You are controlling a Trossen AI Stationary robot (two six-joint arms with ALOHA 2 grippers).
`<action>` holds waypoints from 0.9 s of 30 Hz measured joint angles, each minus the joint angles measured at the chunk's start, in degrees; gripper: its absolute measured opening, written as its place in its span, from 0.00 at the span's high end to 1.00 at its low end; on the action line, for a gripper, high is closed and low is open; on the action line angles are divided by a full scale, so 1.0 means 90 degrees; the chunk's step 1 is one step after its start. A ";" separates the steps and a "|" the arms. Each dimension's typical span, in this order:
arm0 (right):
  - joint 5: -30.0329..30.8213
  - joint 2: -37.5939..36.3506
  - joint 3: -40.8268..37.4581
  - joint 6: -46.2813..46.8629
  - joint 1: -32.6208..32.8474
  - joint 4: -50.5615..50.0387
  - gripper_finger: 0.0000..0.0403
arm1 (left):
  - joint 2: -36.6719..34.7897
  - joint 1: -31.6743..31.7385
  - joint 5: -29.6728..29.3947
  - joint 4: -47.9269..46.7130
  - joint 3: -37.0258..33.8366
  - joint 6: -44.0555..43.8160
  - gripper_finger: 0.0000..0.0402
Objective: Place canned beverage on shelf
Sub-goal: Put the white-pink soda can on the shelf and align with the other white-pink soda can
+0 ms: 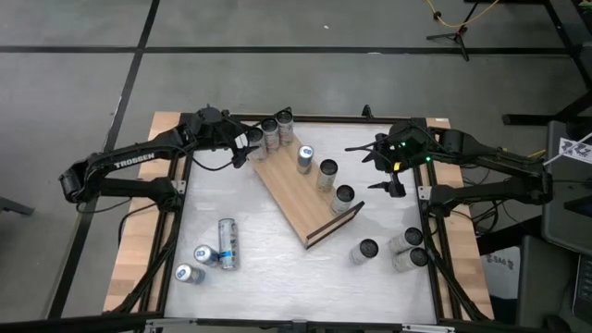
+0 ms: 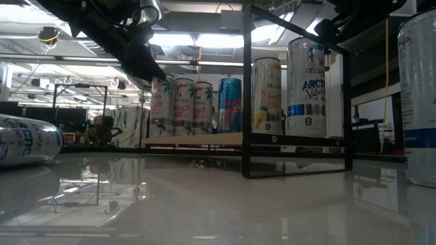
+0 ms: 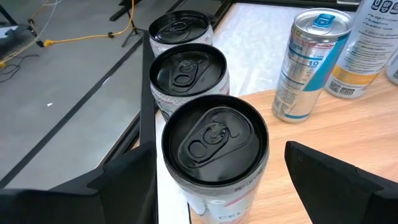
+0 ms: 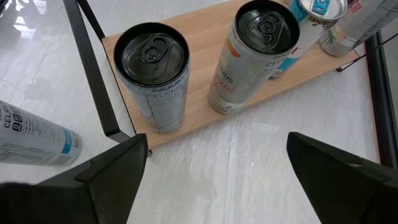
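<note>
The shelf (image 1: 298, 190) is lying at a slant across the middle of the white table (image 1: 277, 277), a black wire rail at each short end. Six cans are standing on it: three black-topped cans (image 1: 270, 132) clustered at the far-left end, then a blue-topped can (image 1: 305, 158), and two more cans (image 1: 327, 173) toward the near-right end.

The left gripper (image 3: 211, 180) is hovering over the cluster at the far-left end, its jaws spread wide to either side of the nearest black-topped can (image 3: 214, 149), not pinching it. The right gripper (image 4: 214, 168) is hanging above the table just beside the shelf's right edge, jaws spread and empty.

Loose cans are waiting on the table: three at the near left (image 1: 227, 243), one of them lying flat, and three upright at the near right (image 1: 366, 251).
</note>
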 joint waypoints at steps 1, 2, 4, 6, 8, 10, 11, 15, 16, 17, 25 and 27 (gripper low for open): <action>-0.0002 0.0000 0.0000 0.0000 0.0000 0.0000 0.06 | 0.0000 -0.0010 -0.0002 0.0000 0.0000 0.0000 0.14; -0.0001 -0.0002 0.0000 0.0000 0.0000 0.0000 0.06 | 0.0000 -0.0024 -0.0011 0.0000 0.0000 -0.0002 0.14; -0.0002 -0.0001 0.0001 0.0000 0.0000 0.0000 0.06 | 0.0000 -0.0053 -0.0036 0.0000 0.0000 -0.0003 0.14; -0.0002 -0.0002 0.0002 0.0000 0.0000 0.0000 0.06 | 0.0000 -0.0089 -0.0134 0.0000 0.0000 -0.0007 0.14; -0.0002 -0.0002 0.0002 0.0000 0.0002 -0.0002 0.06 | 0.0000 -0.0120 -0.0149 0.0000 0.0000 -0.0018 0.14; -0.0001 -0.0001 0.0000 -0.0001 0.0000 -0.0001 0.06 | 0.0000 -0.0155 -0.0168 0.0001 0.0000 -0.0071 0.14; -0.0002 -0.0002 0.0000 0.0000 0.0002 0.0000 0.06 | 0.0000 -0.0176 -0.0220 0.0002 0.0000 -0.0116 0.15; -0.0002 -0.0001 0.0001 0.0000 0.0001 0.0000 0.06 | 0.0000 -0.0258 -0.0376 0.0002 0.0000 -0.0170 0.21; -0.0002 0.0000 0.0002 -0.0002 0.0000 0.0000 0.06 | 0.0000 -0.0270 -0.0379 0.0002 0.0000 -0.0170 0.23; -0.0002 0.0000 0.0002 -0.0002 0.0002 0.0000 0.06 | 0.0000 -0.0283 -0.0378 0.0004 0.0000 -0.0170 0.25; -0.0002 -0.0001 0.0000 -0.0002 0.0001 -0.0001 0.06 | -0.0002 -0.0300 -0.0527 0.0012 0.0000 -0.0438 0.36; -0.0002 0.0000 0.0000 0.0000 0.0002 0.0000 0.06 | -0.0002 -0.0300 -0.0624 0.0015 0.0000 -0.0519 0.38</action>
